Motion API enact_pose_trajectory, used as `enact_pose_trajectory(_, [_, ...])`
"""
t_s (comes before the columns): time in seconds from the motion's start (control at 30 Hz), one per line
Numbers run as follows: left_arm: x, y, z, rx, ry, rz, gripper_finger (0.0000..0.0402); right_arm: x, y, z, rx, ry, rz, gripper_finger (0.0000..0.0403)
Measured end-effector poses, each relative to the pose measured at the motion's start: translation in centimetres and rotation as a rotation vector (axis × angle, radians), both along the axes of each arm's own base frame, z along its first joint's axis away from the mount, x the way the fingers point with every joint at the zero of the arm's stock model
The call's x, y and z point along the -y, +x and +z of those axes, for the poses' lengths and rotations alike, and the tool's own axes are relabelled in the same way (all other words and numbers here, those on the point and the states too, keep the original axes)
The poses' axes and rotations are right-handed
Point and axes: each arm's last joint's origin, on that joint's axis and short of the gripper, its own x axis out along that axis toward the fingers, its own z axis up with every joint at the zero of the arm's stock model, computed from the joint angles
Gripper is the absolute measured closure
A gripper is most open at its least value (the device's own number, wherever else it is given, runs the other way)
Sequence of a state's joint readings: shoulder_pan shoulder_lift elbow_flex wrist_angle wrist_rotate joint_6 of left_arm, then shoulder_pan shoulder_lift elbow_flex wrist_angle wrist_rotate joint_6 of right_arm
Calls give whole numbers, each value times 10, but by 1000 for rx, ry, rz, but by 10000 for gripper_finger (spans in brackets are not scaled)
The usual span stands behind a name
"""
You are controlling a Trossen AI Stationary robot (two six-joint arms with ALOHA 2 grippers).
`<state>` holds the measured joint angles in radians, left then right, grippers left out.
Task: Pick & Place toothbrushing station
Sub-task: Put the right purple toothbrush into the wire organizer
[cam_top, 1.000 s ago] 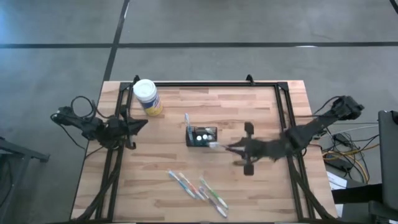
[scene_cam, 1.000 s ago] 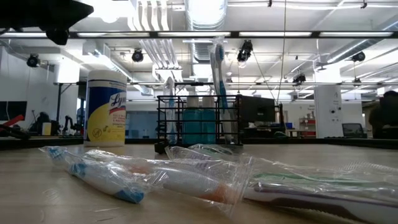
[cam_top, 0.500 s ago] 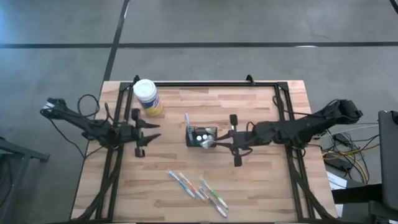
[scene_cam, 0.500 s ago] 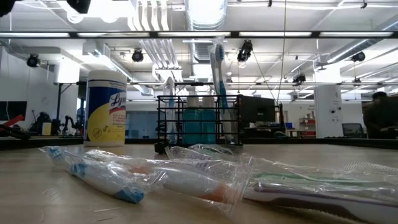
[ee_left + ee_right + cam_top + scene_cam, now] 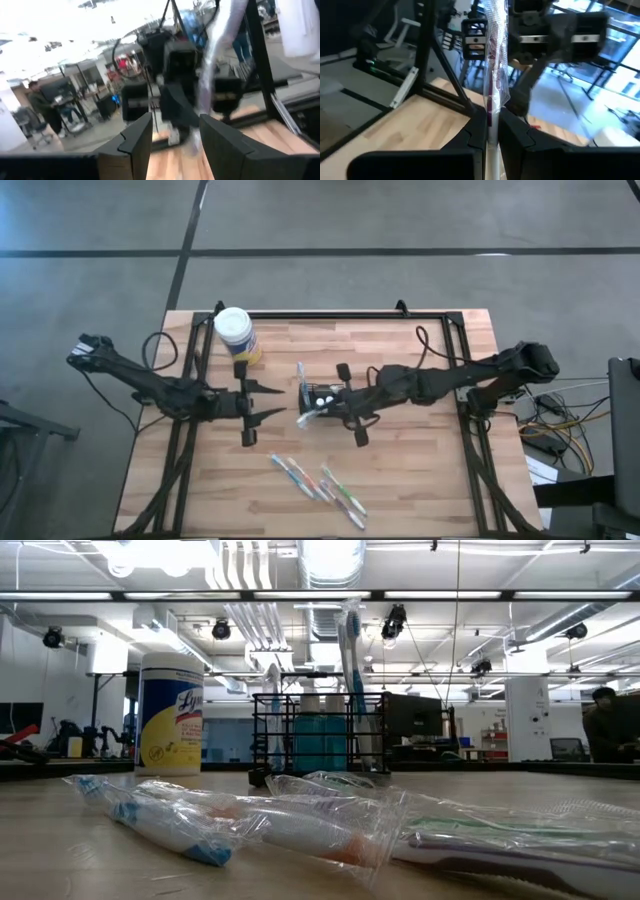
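Right arm: now stretched far in across the table [image 5: 420, 470], where half a second back it hung short of the holder; right gripper [image 5: 318, 412] pinching a plastic-wrapped toothbrush [image 5: 495, 85] above the front left corner of the toothbrushing station [image 5: 325, 397].
Left arm: swung in too, from the table's left edge; left gripper [image 5: 272, 400] part open, tips aimed at the station, just left of it.
Meaning: both arms closing on one spot, so looks like a handover or a joint placement of the wrapped brush into the holder.
Station: mid-table, upright, two toothbrushes standing in it, yellow canister [image 5: 238, 336] well behind to the left.
Gap: wrapped brush between the two grippers, touching neither left finger as far as can be told.
Spare brushes: bagged pile [image 5: 320, 482] near the front edge, untouched.
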<state>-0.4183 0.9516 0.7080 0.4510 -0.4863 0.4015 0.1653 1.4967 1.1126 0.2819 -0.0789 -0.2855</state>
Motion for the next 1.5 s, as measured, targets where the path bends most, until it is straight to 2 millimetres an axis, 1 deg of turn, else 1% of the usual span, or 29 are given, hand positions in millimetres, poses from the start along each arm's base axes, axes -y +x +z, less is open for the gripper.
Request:
enact_pose_trajectory(0.1, [2,9,8,4,18,-7,234,-2,9,9,-6,-7,8,380])
enact_pose_trajectory(0.27, [5,21,14,-9,31,-46,234,-2,25,16,-5,-20,-1,380])
enact_pose_trajectory(0.4, [5,24,17,1,12,-101,234,0,33,23,2,-25,-5,380])
enact_pose_trajectory(0.53, [6,24,17,4,2,-145,234,2,40,23,-9,-29,-11,380])
enact_pose_trajectory(0.87, [5,24,14,-14,-7,-159,234,4,40,24,-7,-31,-23,380])
enact_pose_trajectory(1.03, [4,23,16,-12,-6,-163,234,7,40,24,-4,-34,-30,380])
enact_pose_trajectory(1.33, [1,12,23,10,-27,-181,234,10,38,27,7,-48,-46,380])
enact_pose_trajectory(1.5, [0,12,25,18,-48,-177,234,12,38,29,21,-45,-49,380])
